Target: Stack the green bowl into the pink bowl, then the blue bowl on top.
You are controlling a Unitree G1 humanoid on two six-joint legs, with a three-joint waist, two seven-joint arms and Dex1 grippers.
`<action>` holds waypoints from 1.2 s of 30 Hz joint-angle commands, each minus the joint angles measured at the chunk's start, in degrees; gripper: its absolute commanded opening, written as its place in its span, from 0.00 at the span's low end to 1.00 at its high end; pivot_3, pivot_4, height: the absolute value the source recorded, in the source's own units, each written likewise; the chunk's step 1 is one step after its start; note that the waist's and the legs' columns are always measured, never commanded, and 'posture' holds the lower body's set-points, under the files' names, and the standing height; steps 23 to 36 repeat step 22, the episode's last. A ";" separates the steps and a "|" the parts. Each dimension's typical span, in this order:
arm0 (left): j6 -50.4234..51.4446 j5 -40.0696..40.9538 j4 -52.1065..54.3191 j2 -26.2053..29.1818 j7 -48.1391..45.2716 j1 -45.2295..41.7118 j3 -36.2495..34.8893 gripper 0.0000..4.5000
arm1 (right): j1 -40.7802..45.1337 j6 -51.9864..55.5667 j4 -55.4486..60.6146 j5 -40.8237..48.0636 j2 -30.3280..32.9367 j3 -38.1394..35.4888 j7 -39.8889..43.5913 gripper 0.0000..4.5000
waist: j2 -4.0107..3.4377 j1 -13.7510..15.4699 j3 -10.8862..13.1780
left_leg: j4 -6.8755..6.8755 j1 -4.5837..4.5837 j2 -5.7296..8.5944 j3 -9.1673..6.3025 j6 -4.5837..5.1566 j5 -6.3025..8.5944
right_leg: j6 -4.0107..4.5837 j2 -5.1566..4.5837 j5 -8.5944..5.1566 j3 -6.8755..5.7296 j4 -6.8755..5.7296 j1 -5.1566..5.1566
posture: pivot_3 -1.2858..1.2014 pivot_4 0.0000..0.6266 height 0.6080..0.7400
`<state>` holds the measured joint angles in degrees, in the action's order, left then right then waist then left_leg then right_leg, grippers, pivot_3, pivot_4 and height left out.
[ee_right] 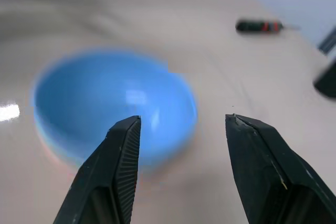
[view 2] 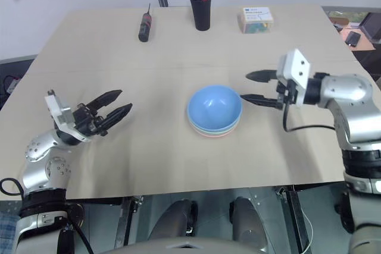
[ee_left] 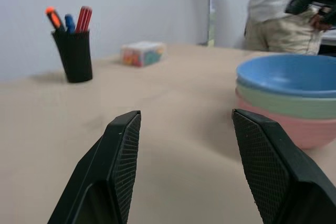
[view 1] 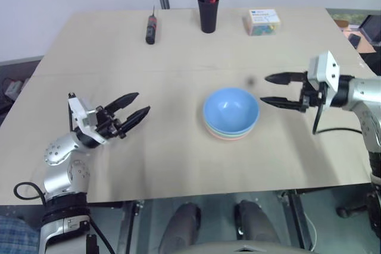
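The three bowls stand nested in the middle of the table: the blue bowl (view 1: 231, 109) on top, the green bowl (ee_left: 294, 103) under it, the pink bowl (ee_left: 302, 129) at the bottom. My right gripper (view 1: 269, 90) is open just to the right of the stack, apart from it, with nothing between its fingers. My left gripper (view 1: 138, 104) is open well to the left of the stack, pointing toward it, also with nothing in it. The right wrist view looks down into the blue bowl (ee_right: 113, 103).
At the back of the table (view 1: 89, 46) lie a black screwdriver (view 1: 151, 30), a black cup of pens (view 1: 208, 9) and a small box (view 1: 263, 21). A person (ee_left: 283, 9) stands beyond the right side of the table.
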<state>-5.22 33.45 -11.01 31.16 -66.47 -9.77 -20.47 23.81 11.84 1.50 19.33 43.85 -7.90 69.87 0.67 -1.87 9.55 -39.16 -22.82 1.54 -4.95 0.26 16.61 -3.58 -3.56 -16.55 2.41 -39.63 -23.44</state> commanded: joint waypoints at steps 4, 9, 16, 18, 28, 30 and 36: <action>-1.08 -1.69 3.35 0.12 4.15 3.46 -0.61 0.65 | -8.46 -9.40 -6.33 4.46 0.37 -8.39 3.22 0.59 | -0.01 -0.32 0.00 | -0.01 0.13 -0.09 0.07 0.06 0.03 | 0.00 0.01 0.00 0.09 -0.14 0.01 | 0.52 0.24 1.00; -1.51 -2.47 4.48 -1.03 5.16 5.15 0.76 0.65 | -11.83 -11.74 -11.55 8.30 -3.56 -11.14 2.79 0.59 | -0.02 -0.28 0.00 | 0.00 0.53 -0.13 0.10 0.12 0.07 | 0.00 0.21 0.00 0.11 -0.12 0.38 | 0.52 0.24 1.00; -2.60 -2.74 4.08 -1.50 4.54 4.59 2.39 0.65 | -12.25 -16.03 -16.78 7.49 -4.89 -9.90 3.01 0.59 | -0.04 -0.11 0.01 | 0.04 0.73 -0.13 0.10 0.13 0.08 | 0.00 0.19 0.00 0.11 -0.12 0.56 | 0.52 0.24 1.00; -2.81 -2.70 3.86 -1.34 4.51 4.31 2.62 0.65 | -12.32 -16.43 -17.11 7.72 -5.21 -9.75 2.96 0.59 | -0.04 -0.15 0.01 | 0.08 0.88 -0.13 0.10 0.13 0.08 | 0.00 0.20 0.00 0.12 -0.08 0.73 | 0.52 0.24 1.00; -3.53 -3.05 3.42 -1.03 4.22 3.81 2.75 0.65 | -12.88 -16.89 -17.12 8.47 -5.86 -10.09 2.91 0.59 | -0.04 -0.16 0.01 | 0.08 0.92 -0.13 0.11 0.13 0.08 | 0.00 0.20 0.00 0.13 -0.08 0.77 | 0.52 0.24 1.00; -3.53 -3.05 3.42 -1.03 4.22 3.81 2.75 0.65 | -12.88 -16.89 -17.12 8.47 -5.86 -10.09 2.91 0.59 | -0.04 -0.16 0.01 | 0.08 0.92 -0.13 0.11 0.13 0.08 | 0.00 0.20 0.00 0.13 -0.08 0.77 | 0.52 0.24 1.00; -3.53 -3.05 3.42 -1.03 4.22 3.81 2.75 0.65 | -12.88 -16.89 -17.12 8.47 -5.86 -10.09 2.91 0.59 | -0.04 -0.16 0.01 | 0.08 0.92 -0.13 0.11 0.13 0.08 | 0.00 0.20 0.00 0.13 -0.08 0.77 | 0.52 0.24 1.00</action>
